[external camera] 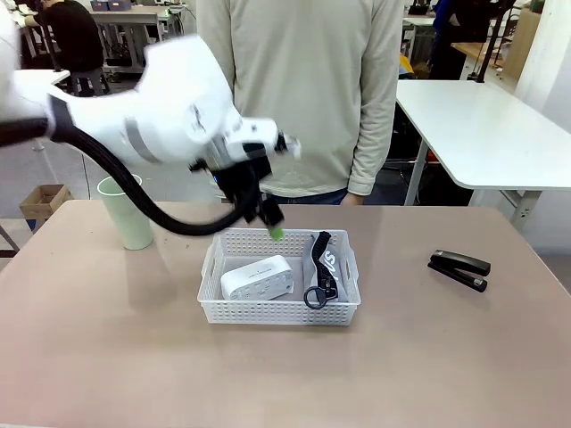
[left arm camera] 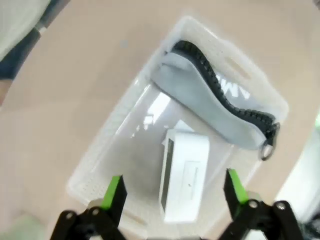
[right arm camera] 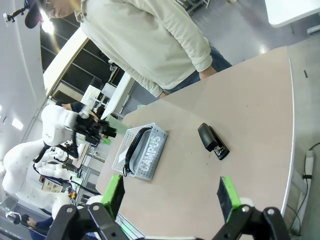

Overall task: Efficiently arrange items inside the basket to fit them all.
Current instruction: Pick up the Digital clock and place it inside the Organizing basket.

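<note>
Left gripper (left arm camera: 175, 184), jaws apart, empty, above the mid-desk basket (external camera: 281, 312) holding case (external camera: 257, 277) and pouch (external camera: 323, 263). Stapler (external camera: 459, 269), right edge, and cup (external camera: 125, 212), far-left corner, lie outside: probably neither needs fetching next.

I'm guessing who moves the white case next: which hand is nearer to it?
Left. The left hand hovers open right above the case in the basket; the right hand hangs far off, beyond the stapler.
</note>
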Tool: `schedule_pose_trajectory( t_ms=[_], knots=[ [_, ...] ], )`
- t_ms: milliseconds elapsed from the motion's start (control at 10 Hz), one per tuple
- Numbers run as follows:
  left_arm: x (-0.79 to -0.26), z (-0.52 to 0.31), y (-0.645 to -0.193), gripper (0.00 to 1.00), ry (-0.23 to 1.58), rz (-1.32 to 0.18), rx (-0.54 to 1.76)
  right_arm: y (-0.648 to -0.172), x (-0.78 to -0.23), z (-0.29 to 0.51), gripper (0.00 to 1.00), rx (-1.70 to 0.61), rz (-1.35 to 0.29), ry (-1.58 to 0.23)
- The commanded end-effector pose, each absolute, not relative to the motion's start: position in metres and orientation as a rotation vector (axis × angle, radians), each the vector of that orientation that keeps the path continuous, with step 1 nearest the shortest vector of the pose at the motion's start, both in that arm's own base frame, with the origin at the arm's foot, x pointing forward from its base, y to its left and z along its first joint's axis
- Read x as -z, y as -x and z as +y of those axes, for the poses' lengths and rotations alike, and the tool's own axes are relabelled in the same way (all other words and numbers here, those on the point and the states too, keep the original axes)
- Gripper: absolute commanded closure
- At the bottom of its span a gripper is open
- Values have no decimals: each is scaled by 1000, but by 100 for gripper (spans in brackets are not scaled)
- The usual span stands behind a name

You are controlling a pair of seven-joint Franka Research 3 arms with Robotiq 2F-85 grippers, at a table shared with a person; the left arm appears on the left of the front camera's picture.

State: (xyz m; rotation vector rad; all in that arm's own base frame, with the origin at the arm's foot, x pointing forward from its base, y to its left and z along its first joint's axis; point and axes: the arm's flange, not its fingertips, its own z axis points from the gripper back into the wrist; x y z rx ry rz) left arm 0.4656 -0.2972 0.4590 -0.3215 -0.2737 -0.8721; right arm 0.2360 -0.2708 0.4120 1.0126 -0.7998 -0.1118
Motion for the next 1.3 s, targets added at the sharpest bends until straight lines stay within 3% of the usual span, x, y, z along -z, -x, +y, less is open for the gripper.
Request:
schedule_pose_trajectory(
  t_ms=[0, 200, 300, 500, 800, 1000, 1200],
  knots=[
    [-518, -239, -446, 0, 394, -377, 737, -238, -412, -271, 0, 94, -838, -1018],
    [-573, -156, -417, 0, 485, -349, 617, -238, -412, -271, 0, 94, -838, -1018],
    [-585, -104, -402, 0, 493, -334, 481, -238, -412, -271, 0, 94, -838, -1018],
    [-588, 3, -363, 0, 682, -351, 330, -238, -412, -271, 0, 94, -838, -1018],
    [-482, 111, -327, 0, 892, -319, -37, -238, -412, -271, 0, 94, -838, -1018],
    [-395, 125, -318, 0, 1238, -476, -76, -238, -412, -271, 0, 94, -838, -1018],
    [-356, 128, -327, 0, 1314, -445, -110, -238, -412, -271, 0, 94, -838, -1018]
  ],
)
